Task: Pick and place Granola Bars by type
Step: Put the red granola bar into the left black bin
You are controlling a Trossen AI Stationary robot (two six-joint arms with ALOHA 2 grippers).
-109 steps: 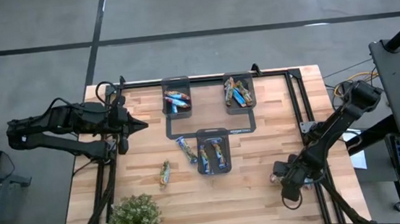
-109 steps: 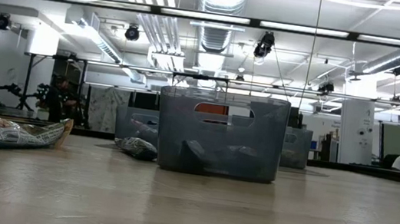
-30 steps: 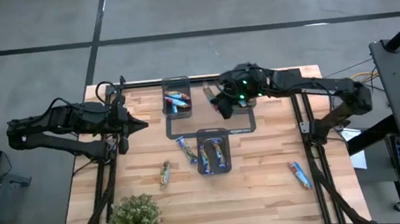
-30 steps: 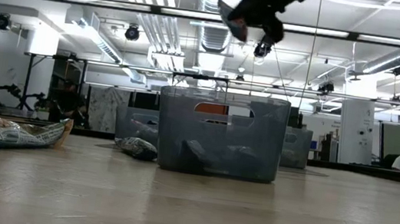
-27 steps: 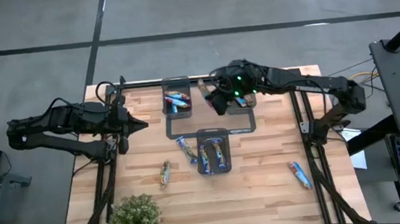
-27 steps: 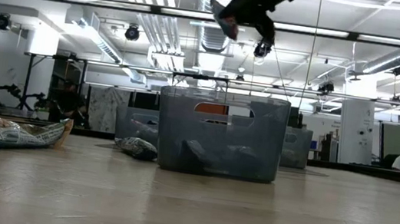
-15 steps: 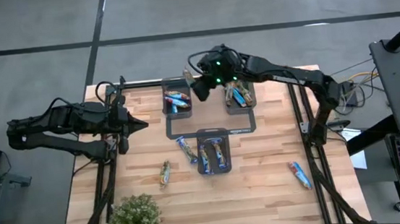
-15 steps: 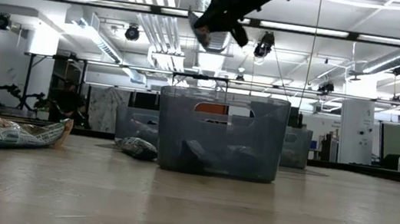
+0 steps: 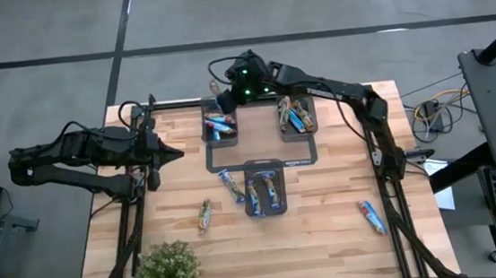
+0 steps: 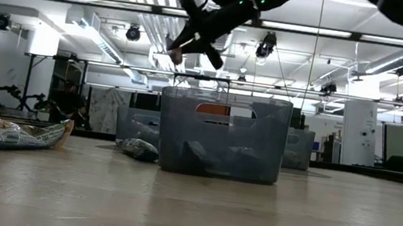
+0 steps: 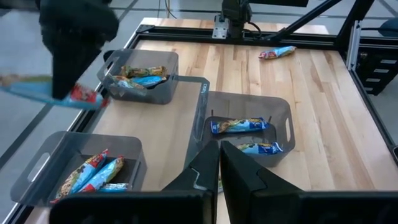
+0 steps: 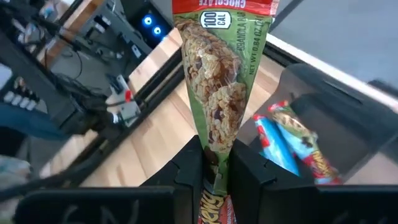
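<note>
My right gripper hangs high over the far edge of the far-left tray, shut on a granola bar with a green and red wrapper. The low view shows that gripper well above the trays, and the left wrist view shows the bar as blue and red. My left gripper is shut and waits over the table's left side, touching nothing. Other granola bars lie in all three trays. Loose ones lie on the wood: one beside the near tray, one to its left, one near the right edge. My right gripper pinches the granola bar by one end between its two fingers. The rest of the bar sticks out sideways, across the fingers. It is lifted clear of table and trays, and in the low view the bar slants downward from the fingers.
Three dark grey trays stand mid-table: far left, far right and near. A potted plant sits at the near-left corner. Black frame rails run along the table's sides. People show in the room beyond the table.
My right gripper, keeping hold of the bar, has swung up from the table's near-right part toward the table's left and far edge, and now stands over the far-left tray's far edge. The left arm has kept still.
</note>
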